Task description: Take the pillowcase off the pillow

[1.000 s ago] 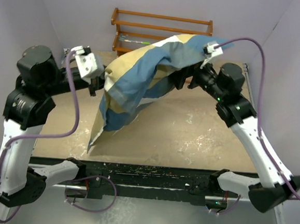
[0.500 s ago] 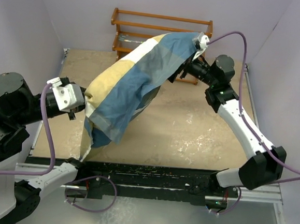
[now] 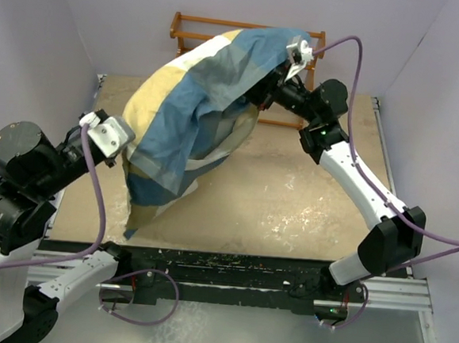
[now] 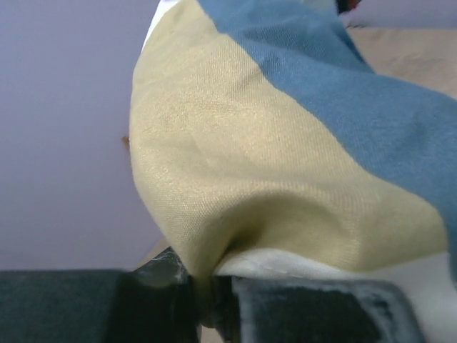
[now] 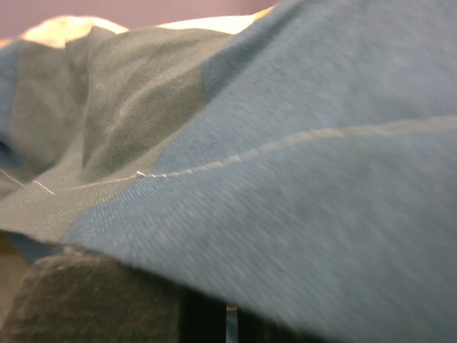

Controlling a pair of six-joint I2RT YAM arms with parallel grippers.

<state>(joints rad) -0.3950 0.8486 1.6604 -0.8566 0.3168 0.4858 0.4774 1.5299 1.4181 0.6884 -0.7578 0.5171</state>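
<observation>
Pillowcase [image 3: 199, 105] in closed left gripper [image 4: 207, 304], closed right gripper [image 5: 207, 314]

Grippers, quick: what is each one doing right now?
Left gripper: closed, pinching the pillowcase.
Right gripper: closed, apparently on the pillowcase too.

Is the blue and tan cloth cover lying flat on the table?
No, the blue, tan and white cloth cover hangs above the table, pinched by the left pincer and right pincer.

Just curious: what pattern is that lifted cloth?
The pillowcase: broad blue, tan and white blocks; top view.
</observation>
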